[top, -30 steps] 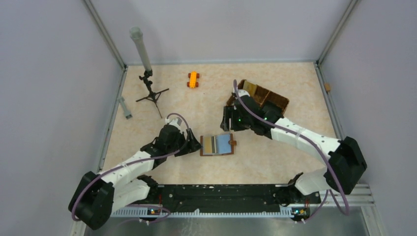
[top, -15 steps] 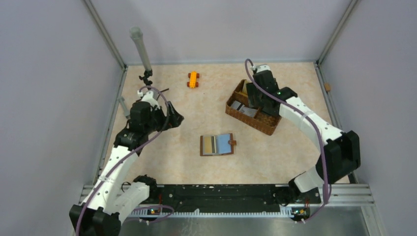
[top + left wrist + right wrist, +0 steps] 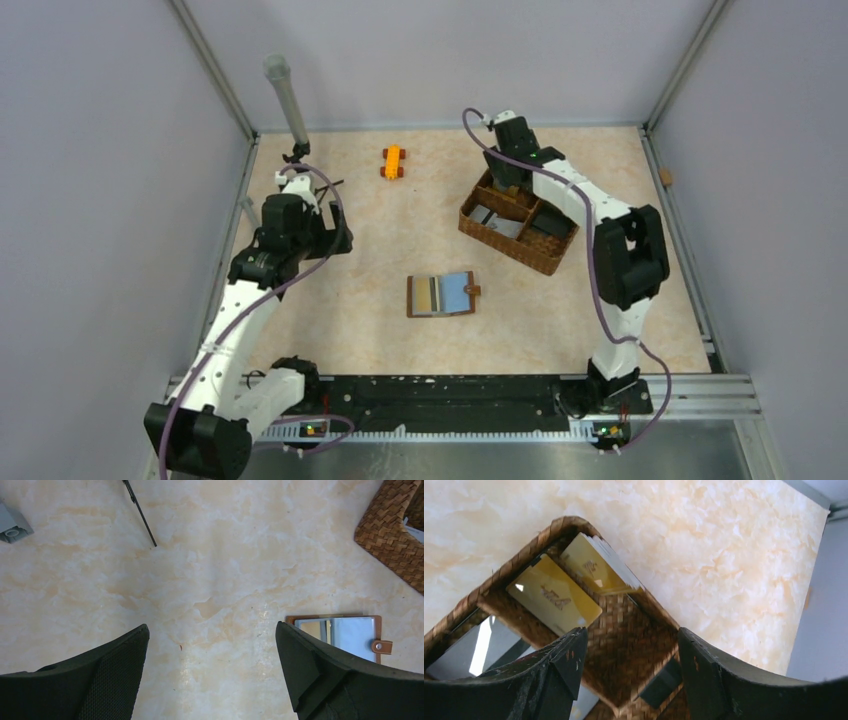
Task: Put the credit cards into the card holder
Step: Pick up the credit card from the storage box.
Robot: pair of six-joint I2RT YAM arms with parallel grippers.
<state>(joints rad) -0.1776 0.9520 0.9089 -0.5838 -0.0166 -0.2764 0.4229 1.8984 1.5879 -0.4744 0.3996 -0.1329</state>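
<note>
**Clerk:** Item one, right gripper?

**Checker:** Jaws spread, nothing between them. It is above the far corner compartment of the woven basket, pointing down into it. I see no contact with the contents.

**Clerk:** Contents of that compartment?

**Checker:** Gold cards, at least two, on edge and leaning against the basket's wall, one behind the other. In the neighbouring compartment, a silver-grey card lies flat. A further compartment holds a dark flat piece, possibly a black card; cannot confirm.

**Clerk:** Item two, card holder?

**Checker:** It lies open and flat on the table, to the near left of the basket and apart from it. Brown cover, blue inner pocket, snap tab on the edge toward the basket's side. The half farther from the basket shows gold and dark stripes. These could be cards already lodged; too small to say.

**Clerk:** Item three, left gripper?

**Checker:** Jaws wide and empty, over bare table. It is well to the left of the basket, farther from it than the card holder is.

**Clerk:** Progress entry?

**Checker:** My reading is partial at best. Several cards lie in the basket and neither gripper holds one. Each card has yet to be lifted out of the basket, carried to the card holder and slid into a pocket. The step in hand appears to be the right gripper's pick of a gold card. Those cards stand on edge against the wall, so that pick looks the likeliest to slip.
</note>
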